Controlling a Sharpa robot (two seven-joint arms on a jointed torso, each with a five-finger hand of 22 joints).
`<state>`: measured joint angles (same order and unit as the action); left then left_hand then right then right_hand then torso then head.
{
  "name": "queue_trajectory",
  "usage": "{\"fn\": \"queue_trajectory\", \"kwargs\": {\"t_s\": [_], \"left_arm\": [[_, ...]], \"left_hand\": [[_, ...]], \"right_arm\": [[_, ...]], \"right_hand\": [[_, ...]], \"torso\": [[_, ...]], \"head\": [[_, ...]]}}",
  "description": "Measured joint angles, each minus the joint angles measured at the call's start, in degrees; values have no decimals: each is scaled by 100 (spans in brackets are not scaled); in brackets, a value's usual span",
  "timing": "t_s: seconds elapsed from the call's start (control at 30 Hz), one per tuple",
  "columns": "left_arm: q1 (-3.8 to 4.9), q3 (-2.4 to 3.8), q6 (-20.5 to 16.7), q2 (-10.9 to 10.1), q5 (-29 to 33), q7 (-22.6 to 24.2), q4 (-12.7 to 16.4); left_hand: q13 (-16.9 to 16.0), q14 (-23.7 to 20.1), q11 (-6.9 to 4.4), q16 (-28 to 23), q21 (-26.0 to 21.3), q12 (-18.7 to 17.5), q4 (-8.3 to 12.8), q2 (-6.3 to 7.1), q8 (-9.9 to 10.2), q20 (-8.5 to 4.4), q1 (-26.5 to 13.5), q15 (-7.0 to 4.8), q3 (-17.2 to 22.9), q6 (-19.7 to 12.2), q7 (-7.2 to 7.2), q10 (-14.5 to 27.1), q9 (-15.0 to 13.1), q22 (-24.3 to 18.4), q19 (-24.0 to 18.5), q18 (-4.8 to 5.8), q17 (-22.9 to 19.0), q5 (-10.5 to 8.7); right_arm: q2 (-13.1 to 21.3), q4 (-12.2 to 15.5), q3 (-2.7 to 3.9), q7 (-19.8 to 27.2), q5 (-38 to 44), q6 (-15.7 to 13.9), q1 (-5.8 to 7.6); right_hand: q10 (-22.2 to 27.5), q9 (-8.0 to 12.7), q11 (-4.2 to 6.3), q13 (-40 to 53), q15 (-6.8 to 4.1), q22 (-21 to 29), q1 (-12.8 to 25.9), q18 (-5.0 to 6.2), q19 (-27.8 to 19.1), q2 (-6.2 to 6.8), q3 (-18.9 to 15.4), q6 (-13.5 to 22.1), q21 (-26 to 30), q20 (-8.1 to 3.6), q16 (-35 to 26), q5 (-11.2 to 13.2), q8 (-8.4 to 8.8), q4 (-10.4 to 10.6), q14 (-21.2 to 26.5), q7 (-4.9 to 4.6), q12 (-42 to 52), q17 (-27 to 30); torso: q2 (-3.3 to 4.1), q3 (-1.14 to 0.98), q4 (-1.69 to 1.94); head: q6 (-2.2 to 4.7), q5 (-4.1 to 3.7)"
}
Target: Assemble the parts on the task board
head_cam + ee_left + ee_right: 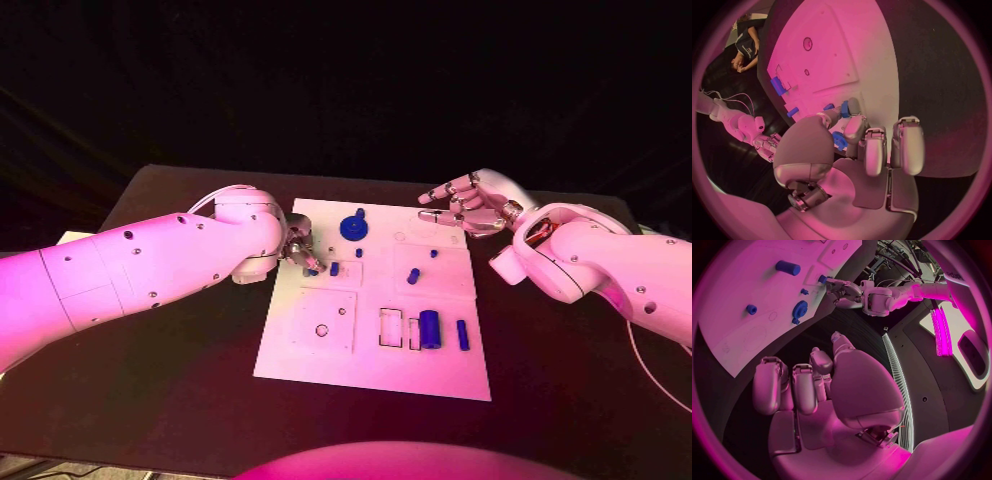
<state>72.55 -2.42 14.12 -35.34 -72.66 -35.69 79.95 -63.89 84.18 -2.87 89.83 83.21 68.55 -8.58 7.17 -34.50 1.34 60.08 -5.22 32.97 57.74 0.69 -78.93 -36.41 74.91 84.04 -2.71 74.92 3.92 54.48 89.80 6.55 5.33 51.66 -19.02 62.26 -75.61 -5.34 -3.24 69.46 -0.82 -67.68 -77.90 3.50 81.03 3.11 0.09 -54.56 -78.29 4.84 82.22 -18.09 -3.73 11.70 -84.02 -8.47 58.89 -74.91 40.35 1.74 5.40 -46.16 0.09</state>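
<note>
White plastic board (378, 330) lies in the middle of the black table (173, 400), and we count several blue parts on it. A round blue gear (353, 226) sits near the board's far edge. Small pegs (414, 275) are scattered across the middle. A thick blue cylinder (430, 328) and a thinner blue pin (463, 335) lie close to the near right corner, beside an outlined rectangular slot (391, 327). A square panel with a small hole (322, 330) towards the near left corner holds nothing.

We find the left hand (299, 250) at the board's left edge. In the left wrist view its fingers (854, 125) are closed round a small blue part (839, 140), just above the board surface.

The right hand (469, 205) hovers off the far right corner, over bare table. Its fingers are curled loosely apart and it holds nothing.

Our judgement: the assembly is at an early to middle stage. One part is in hand, while most pieces lie loose and the slots remain unfilled. We cannot tell whether the gear is seated.
</note>
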Motion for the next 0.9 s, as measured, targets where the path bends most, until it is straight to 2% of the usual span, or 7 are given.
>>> {"fn": "queue_trajectory", "kwargs": {"t_s": [0.53, 0.77, 0.9], "left_arm": [[-1, -1, -1, 27, 3, -11, -35], [-9, -1, -119, -3, 6, 7, 30], [-23, -6, -217, -40, 7, 8, 81]], "left_hand": [[1, 0, -9, 0, 0, 0, -19, -24, 17, 0, 24, 0, -51, 23, 19, -9, 24, 0, 0, 0, 2, 0], [1, -21, -21, 0, 0, 0, 143, -252, 113, -20, 280, -21, 111, 40, 23, -21, 27, 0, -21, 0, 1, -49], [18, -21, -20, 0, 0, -5, 144, -268, 114, -20, 353, -21, 112, 39, 43, -20, 18, 0, -21, -1, 1, -28]], "right_arm": [[-5, 4, 0, 0, 0, 7, 0], [-3, 4, 0, 0, 0, 8, 0], [-5, 2, 0, 0, 0, 9, 0]], "right_hand": [[0, 0, 0, 0, 0, 0, 0, 0, 0, 0, 0, 0, 0, 0, 0, 0, 0, 0, 0, 0, 0, 0], [0, 0, 0, 0, 0, 0, 0, -1, 0, 0, 0, 0, 0, 0, 0, 0, 0, 0, 0, 0, 0, -4], [0, -5, 0, -7, 0, 5, 0, 0, 0, 0, 0, 0, 0, 0, 0, 0, 0, 0, 0, 0, 0, -4]], "torso": [[1, -2, -2], [1, -2, -2], [1, -1, 0]], "head": [[-6, -3], [-12, -17], [-16, -18]]}}
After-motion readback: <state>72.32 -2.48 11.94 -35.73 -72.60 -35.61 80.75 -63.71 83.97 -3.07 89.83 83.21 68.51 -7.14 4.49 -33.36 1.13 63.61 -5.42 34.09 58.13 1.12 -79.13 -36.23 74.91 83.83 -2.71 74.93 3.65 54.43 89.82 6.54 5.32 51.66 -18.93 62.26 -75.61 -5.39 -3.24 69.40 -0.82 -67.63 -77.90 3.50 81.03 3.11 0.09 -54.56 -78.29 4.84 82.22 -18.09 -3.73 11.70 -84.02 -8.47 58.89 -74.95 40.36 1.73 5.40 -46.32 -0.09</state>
